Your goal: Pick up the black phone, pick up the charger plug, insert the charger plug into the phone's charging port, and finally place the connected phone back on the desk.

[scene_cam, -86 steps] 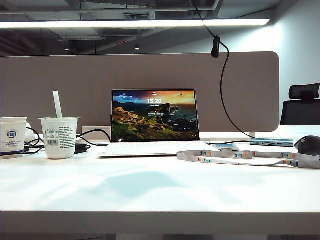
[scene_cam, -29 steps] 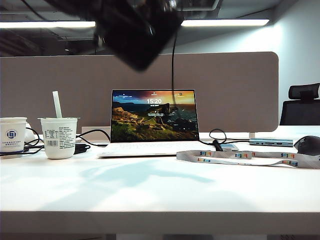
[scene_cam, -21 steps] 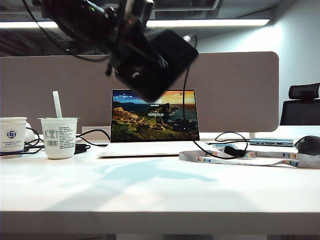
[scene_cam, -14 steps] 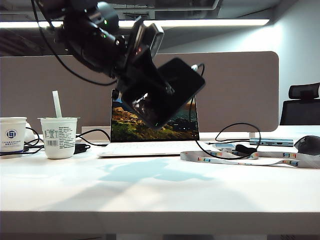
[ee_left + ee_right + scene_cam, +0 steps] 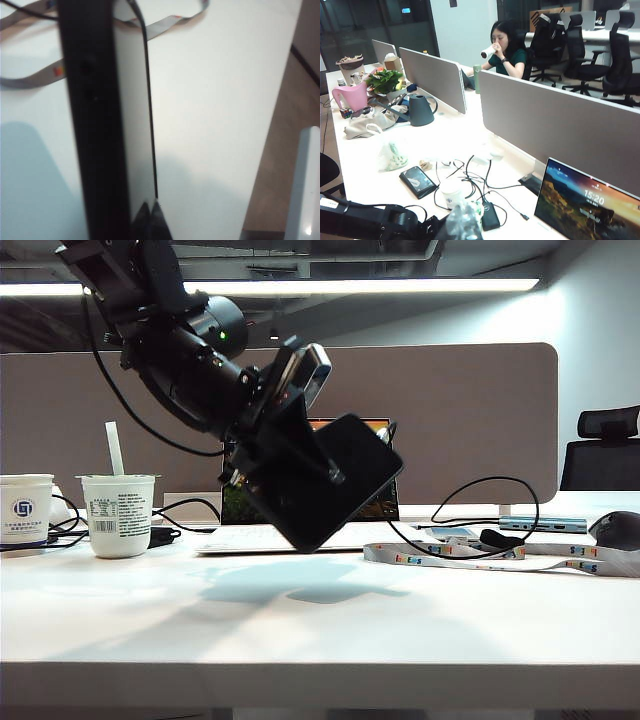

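From the exterior view, the left gripper (image 5: 290,465) is clamping the black phone (image 5: 335,485) tilted above the desk (image 5: 300,630), in front of the laptop (image 5: 375,510); a thin cable (image 5: 490,485) is looping from its upper corner down to the lanyard (image 5: 500,555).

The left wrist view is showing the phone edge-on over the desk.

The right wrist view is looking across neighbouring desks; the right gripper's tips are showing at the bottom edge, its jaws together.
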